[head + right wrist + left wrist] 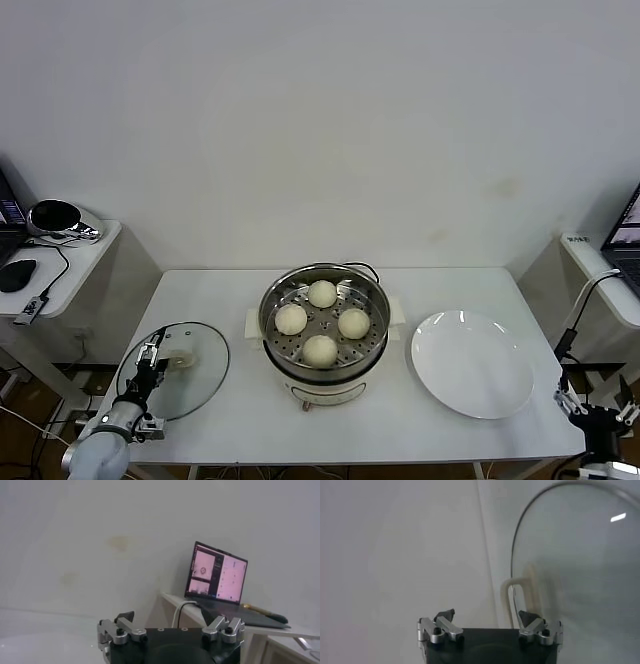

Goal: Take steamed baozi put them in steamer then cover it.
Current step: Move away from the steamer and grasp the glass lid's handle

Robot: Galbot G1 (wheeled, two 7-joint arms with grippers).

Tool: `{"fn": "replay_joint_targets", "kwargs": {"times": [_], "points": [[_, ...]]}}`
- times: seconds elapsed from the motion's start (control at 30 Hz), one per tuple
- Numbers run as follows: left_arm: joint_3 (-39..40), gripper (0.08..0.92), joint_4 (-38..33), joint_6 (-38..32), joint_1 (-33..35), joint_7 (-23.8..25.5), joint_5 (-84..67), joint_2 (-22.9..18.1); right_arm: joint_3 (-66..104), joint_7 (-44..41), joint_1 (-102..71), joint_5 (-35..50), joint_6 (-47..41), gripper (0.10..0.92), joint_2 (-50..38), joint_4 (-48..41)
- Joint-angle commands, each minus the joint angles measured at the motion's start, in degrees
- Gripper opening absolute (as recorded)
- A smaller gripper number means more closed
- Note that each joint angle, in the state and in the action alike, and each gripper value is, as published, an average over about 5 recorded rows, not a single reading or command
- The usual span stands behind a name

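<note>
Risk imo: cover (174, 369) is slick glass, lying flat at table's (230, 430) left edge. Off-centre pinch on handle (512, 602) could tip or slide it off.

Left gripper (150, 362) low over cover, jaws wide, holding nothing.

Right gripper (598, 414) parked off table's right corner, jaws wide, empty.

Four baozi (321, 293) already in steamer (323, 321), uncovered.

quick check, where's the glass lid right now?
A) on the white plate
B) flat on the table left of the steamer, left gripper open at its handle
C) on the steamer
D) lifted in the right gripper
B: the cover lies flat on the table left of the steamer, whose four baozi sit exposed, and the left gripper is open at the lid's handle, not yet closed on it.
</note>
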Motion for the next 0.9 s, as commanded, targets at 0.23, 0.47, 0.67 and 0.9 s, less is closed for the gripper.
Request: {"fn": "replay_joint_targets", "kwargs": {"times": [0.23,0.47,0.67,0.9], "points": [[1.3,0.654,4.5,-0.7,-3.0,0.3,-0.9,-0.1,0.6,-0.1,-0.2,-0.1,-0.1,0.823,0.0,-0.7],[1.4,0.455,6.6,-1.0,-3.7,-0.4,-1.4,-0.5,0.4,-0.2,-0.2,-0.3,-0.1,0.823,0.1,-0.9],[1.6,0.282,7.4,-1.0,-4.2,-0.7,-1.9,-0.6,0.3,-0.2,-0.3,-0.5,0.0,0.823,0.2,-0.9],[1.4,0.152,9.2,-1.3,-4.7,-5.2,-3.3,-1.6,0.4,-0.2,-0.5,-0.7,0.1,0.823,0.3,-0.8]]}}
